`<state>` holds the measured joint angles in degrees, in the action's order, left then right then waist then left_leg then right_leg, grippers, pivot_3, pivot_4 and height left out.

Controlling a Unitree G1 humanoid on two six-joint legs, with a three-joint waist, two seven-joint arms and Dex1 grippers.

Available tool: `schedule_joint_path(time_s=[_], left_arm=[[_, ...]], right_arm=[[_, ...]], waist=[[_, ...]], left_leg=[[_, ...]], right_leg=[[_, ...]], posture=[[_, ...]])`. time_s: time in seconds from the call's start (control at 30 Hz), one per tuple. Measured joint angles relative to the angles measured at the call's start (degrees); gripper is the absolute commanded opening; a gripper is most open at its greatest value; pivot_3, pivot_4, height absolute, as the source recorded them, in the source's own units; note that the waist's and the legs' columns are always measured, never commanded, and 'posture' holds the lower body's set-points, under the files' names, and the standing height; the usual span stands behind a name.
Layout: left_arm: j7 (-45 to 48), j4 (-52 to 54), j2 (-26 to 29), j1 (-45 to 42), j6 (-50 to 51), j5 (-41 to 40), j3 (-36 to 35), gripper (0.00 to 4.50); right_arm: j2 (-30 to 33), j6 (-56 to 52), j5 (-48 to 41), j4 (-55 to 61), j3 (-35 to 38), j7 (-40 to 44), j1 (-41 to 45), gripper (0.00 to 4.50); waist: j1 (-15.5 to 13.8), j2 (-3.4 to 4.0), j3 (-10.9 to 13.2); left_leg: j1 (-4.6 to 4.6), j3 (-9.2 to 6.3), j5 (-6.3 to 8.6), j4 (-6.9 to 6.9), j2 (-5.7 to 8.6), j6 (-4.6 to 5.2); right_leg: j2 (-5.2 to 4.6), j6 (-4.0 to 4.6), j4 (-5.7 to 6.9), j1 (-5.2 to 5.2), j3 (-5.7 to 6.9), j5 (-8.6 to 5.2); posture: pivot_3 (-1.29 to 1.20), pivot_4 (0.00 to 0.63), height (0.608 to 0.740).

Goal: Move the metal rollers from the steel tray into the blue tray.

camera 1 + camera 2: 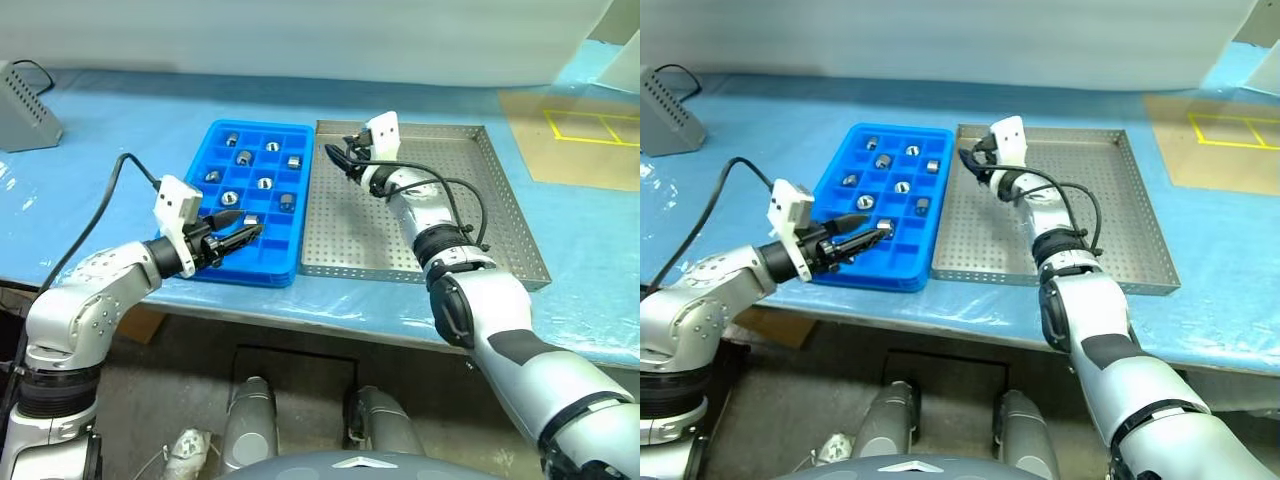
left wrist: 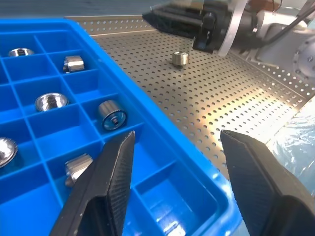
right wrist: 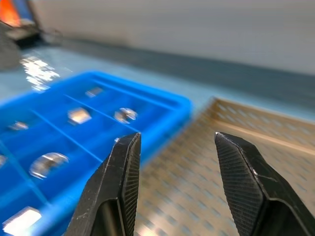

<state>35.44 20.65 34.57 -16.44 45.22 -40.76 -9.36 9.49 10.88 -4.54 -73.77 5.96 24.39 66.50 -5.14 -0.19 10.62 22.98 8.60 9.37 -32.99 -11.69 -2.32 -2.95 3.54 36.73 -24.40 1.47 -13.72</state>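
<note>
The blue tray (image 1: 262, 128) lies left of the steel tray (image 1: 480, 200), their long sides touching. Several metal rollers (image 1: 265, 183) sit in separate compartments of the blue tray. One metal roller (image 2: 179, 58) stands upright on the steel tray's perforated floor, close to my right gripper. My left gripper (image 1: 252, 233) hovers open over the blue tray's near right corner, with nothing between its fingers (image 2: 113, 172). Above the steel tray's far left corner my right gripper (image 1: 337, 156) points toward the blue tray, open and empty, its fingertips (image 3: 125, 157) well apart.
A blue sheet covers the table (image 1: 120, 130). A grey box (image 1: 22, 120) stands at the far left. A brown sheet with yellow tape lines (image 1: 590, 135) lies at the far right. The table's front edge runs just below both trays.
</note>
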Motion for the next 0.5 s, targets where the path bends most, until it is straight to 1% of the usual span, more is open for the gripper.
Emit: schedule_joint_path(time_s=[0.13, 0.27, 0.3, 0.5], left_arm=[[-0.2, -0.1, -0.8, -0.7, -0.1, 0.5, 0.6, 2.98], [-0.6, 0.0, -1.1, -0.8, -0.1, 0.6, 0.7, 2.98], [-0.8, 0.0, -1.2, -0.8, -0.1, 0.6, 0.8, 2.98], [-2.2, 1.4, -1.4, 0.1, 0.5, 0.3, 0.8, 2.98]], right_arm=[[0.5, -0.4, 2.9, -3.2, 0.0, -7.9, 0.4, 2.4], [0.5, -1.5, 4.3, -3.9, 0.1, -12.1, 1.7, 2.4], [0.4, -2.1, 4.6, -4.1, 0.2, -13.1, 2.0, 2.4], [-0.3, -4.9, 6.5, -4.6, 0.6, -17.2, 2.3, 2.4]], waist=[[0.5, 0.0, 0.0], [0.9, 0.0, 0.0], [0.9, 0.0, 0.0], [0.9, 0.0, 0.0]], left_leg=[[0.08, 0.0, 0.0, -0.01, 0.01, -0.01], [0.08, 0.0, 0.0, -0.02, 0.01, -0.01], [0.08, 0.0, 0.0, -0.02, 0.01, -0.01], [0.1, -0.01, 0.0, -0.03, 0.01, -0.01]], right_leg=[[0.1, 0.0, 0.01, -0.09, 0.0, 0.0], [0.1, 0.0, 0.02, -0.08, 0.0, 0.0], [0.1, 0.0, 0.03, -0.08, 0.0, 0.0], [0.1, 0.0, 0.02, -0.09, 0.0, 0.0]], posture=[[0.08, 0.15, 0.74], [0.08, 0.15, 0.74], [0.11, 0.15, 0.74], [0.14, 0.15, 0.74]])
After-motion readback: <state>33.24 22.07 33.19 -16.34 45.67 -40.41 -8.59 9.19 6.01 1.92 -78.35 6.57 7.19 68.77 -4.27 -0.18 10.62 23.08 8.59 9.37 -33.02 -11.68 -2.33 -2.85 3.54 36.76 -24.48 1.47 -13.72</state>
